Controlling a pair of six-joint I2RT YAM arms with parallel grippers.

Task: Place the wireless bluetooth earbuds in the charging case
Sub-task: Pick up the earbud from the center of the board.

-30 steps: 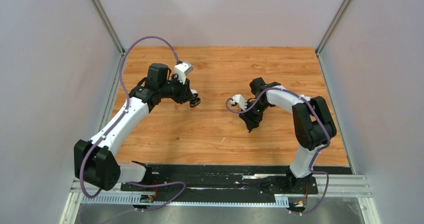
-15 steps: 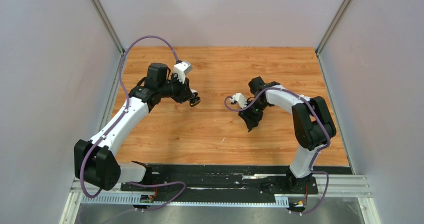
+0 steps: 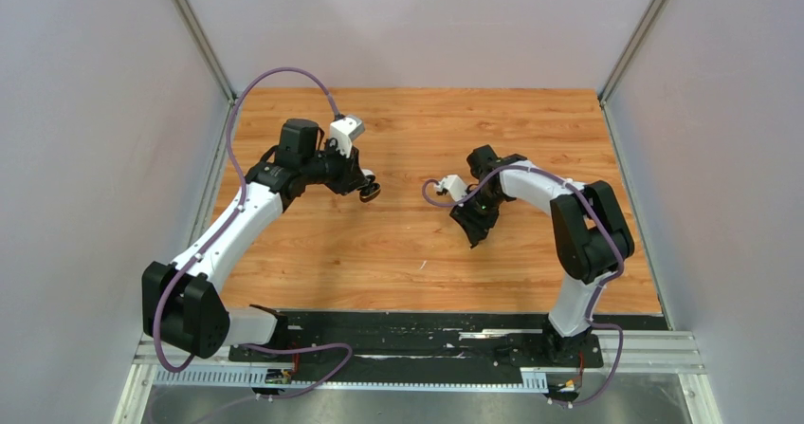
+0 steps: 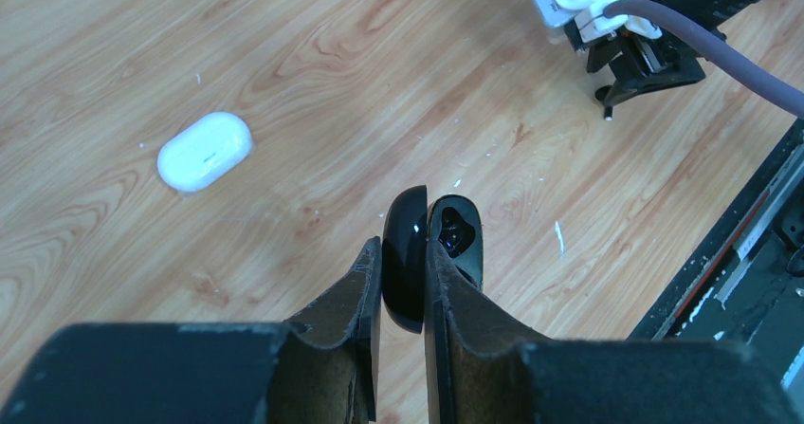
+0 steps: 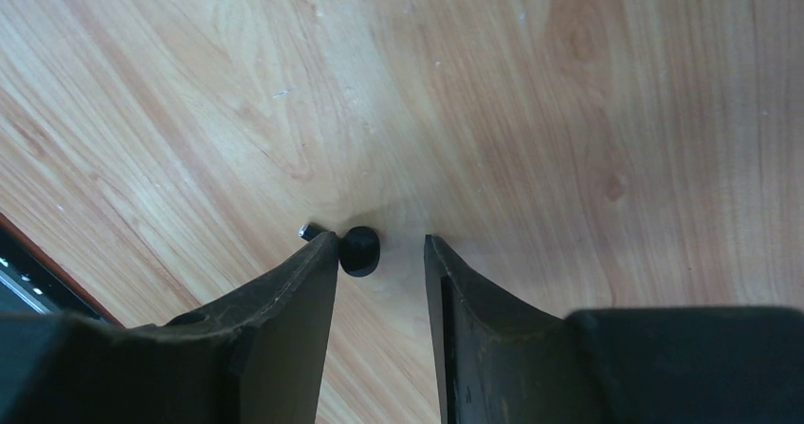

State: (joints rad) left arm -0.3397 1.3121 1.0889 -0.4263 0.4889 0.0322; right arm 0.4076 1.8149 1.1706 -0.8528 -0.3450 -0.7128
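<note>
Pincer of the left arm (image 4: pixel 403 261) is pictured pressed together on a black charging case (image 4: pixel 454 238), over the bench (image 3: pixel 398 253) left of its middle and about halfway between the far and near edges. The case is shown open: its lid (image 4: pixel 406 253) is pinched between the two fingers, while the base, with its dark moulded hollow exposed, is seen just past one fingertip. A white case (image 4: pixel 204 151), closed, is seen lying flat on the wood in the left wrist view, well apart from the black one; it can be only partly made out from above.

The right pincer (image 5: pixel 379 242) is shown spread, lowered close to the bench slightly right of its middle and nearer the near edge than the left one. A black earbud (image 5: pixel 360 251) is framed between its fingers on the wood, set close against the inner face of one finger and clear of the other. A small pale tip is glimpsed just outside that same finger. Whether the earbud is touched by the finger cannot be told.
</note>
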